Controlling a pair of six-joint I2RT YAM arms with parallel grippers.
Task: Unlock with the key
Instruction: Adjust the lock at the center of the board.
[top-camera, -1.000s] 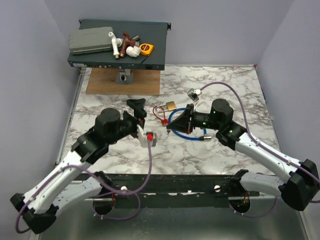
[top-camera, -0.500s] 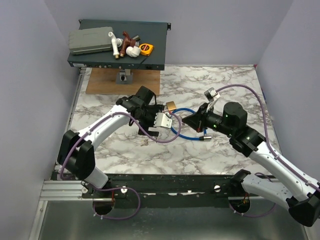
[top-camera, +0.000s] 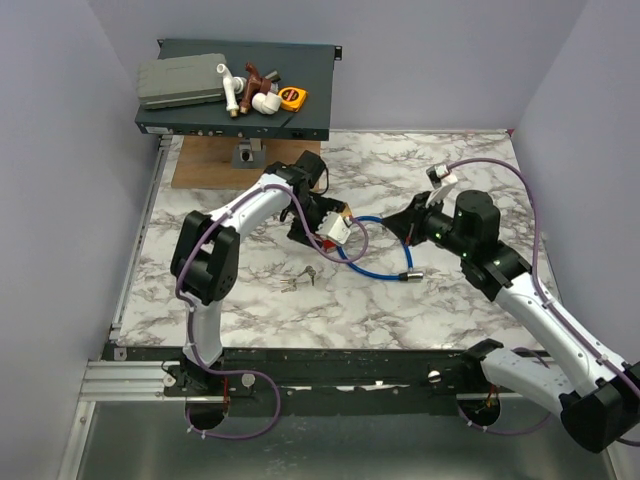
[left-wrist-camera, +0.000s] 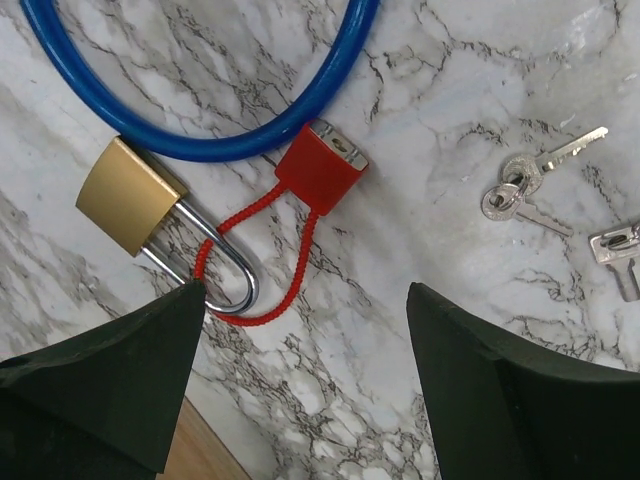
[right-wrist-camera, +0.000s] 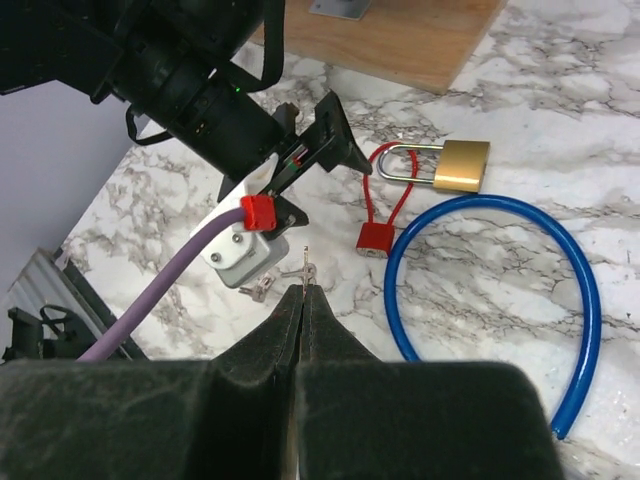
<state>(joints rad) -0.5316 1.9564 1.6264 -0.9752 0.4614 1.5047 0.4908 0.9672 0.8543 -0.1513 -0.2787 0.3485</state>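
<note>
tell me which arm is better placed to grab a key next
Left, probably. The left gripper hangs open over the table, with the silver keys close beside it. The right gripper is shut and sits farther off, beyond the blue cable lock.

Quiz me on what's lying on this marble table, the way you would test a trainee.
1. True or false: the thin red cord with the small red tag is threaded through the silver shackle of the brass padlock.
2. Which claw is shut? A the left one; B the right one; C neither.
3. Fill in: the thick cable loop lying beside the padlock is coloured ___.
Key: 1 true; 2 B, the right claw; 3 blue.
</note>
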